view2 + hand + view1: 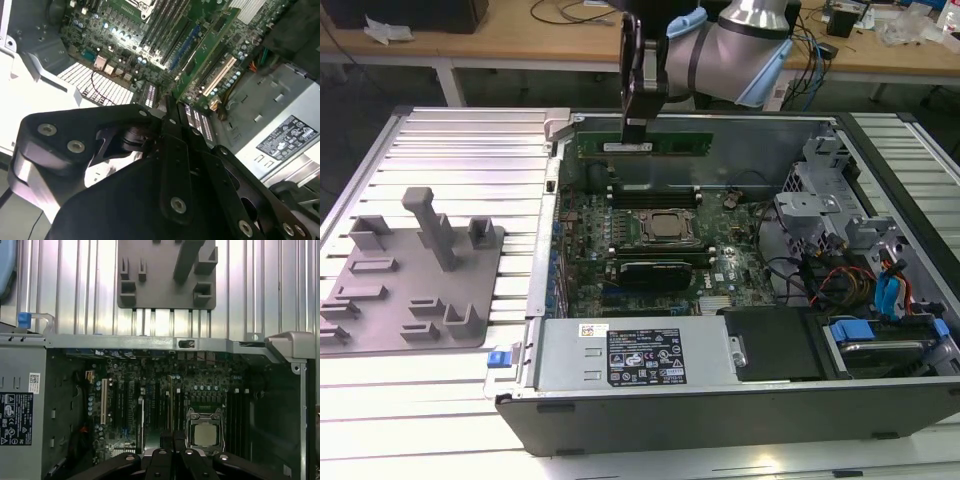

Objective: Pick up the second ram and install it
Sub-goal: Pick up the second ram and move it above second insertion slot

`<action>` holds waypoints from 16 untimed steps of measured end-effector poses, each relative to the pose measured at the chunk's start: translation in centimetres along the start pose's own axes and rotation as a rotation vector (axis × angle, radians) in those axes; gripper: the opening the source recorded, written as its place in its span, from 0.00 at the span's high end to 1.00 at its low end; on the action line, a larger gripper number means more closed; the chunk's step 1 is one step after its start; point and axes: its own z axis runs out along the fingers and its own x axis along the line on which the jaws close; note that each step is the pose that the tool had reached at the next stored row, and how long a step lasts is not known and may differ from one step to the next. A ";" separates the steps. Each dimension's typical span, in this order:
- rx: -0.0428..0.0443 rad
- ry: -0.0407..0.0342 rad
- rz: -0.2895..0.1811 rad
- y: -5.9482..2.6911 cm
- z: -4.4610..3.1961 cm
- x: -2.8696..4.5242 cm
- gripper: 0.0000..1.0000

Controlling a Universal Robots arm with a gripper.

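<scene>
The second ram [682, 145], a long thin green board, hangs level above the rear of the open computer case [720, 415]. My gripper [636, 140] is shut on it left of its middle, coming down from above. Below it lie the motherboard's dark memory slots [655, 197] and the CPU socket [668, 227]. In the second wrist view the black fingers [172, 125] close together over the motherboard [150, 30], and a strip with chips [199, 122] runs out from them. In the first wrist view the gripper [172, 439] hovers beside the CPU socket [205, 434].
A grey holder plate [380, 330] with upright posts lies on the ribbed table at the exterior view's left. A black oblong card [655, 272] sits in front of the socket. The power supply [620, 355], drive cage [820, 215] and loose cables [830, 280] crowd the case's front and right.
</scene>
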 end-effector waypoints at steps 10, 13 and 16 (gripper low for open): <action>-0.0003 0.0001 0.000 -2.98 3.26 -0.03 0.91; -0.0003 0.0002 0.000 -3.39 4.03 -0.01 0.91; -0.0004 0.0001 0.000 -3.49 4.95 -0.10 0.91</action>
